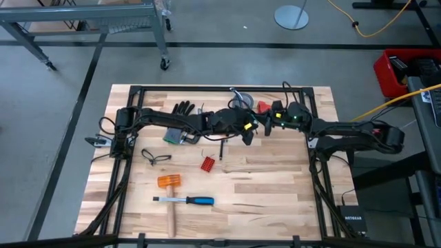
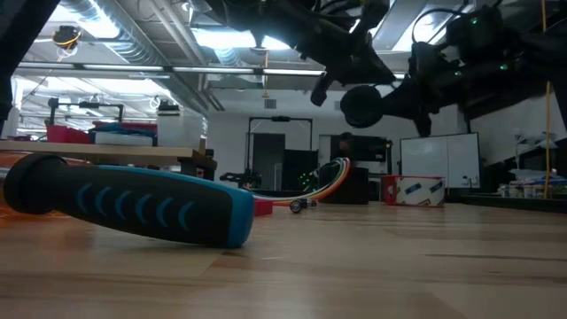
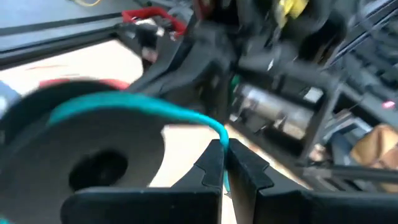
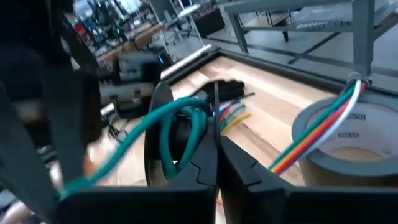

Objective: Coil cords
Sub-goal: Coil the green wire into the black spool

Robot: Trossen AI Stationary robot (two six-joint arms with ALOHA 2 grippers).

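The cords are a bundle of green, blue, orange, white and red strands (image 4: 311, 140). They run over the grey tape roll (image 4: 351, 146) at the table's far middle and arch above the table (image 2: 333, 174). One green strand (image 3: 143, 106) leads from a black disc at my right gripper to my left gripper (image 3: 224, 155), which is shut on it. My right gripper (image 4: 216, 146) faces the left one (image 1: 247, 131) from the right, shut, with a loop of green strand (image 4: 177, 127) at its fingertips. A thin black cord (image 1: 156, 157) lies loose on the table's left part. My left gripper pinches the green strand (image 3: 219, 132) between the free ends of its two fingers. The strand runs from there in a slack curve over the black disc, held above the table. My right gripper has the green loop's top (image 4: 202, 112) at its shut fingertips, beside the coloured strand ends (image 4: 233, 115). One finger (image 4: 205, 155) hides the place of contact. The loop is wound around the middle of the disc beside the fingers, clear of the table.
A red tape ring (image 1: 263, 107) lies next to the grey roll (image 1: 241, 102), and a black glove (image 1: 183, 108) is at the far left. Nearer lie a small red part (image 1: 207, 163), a hammer (image 1: 169, 183) and a blue-handled tool (image 1: 187, 200).
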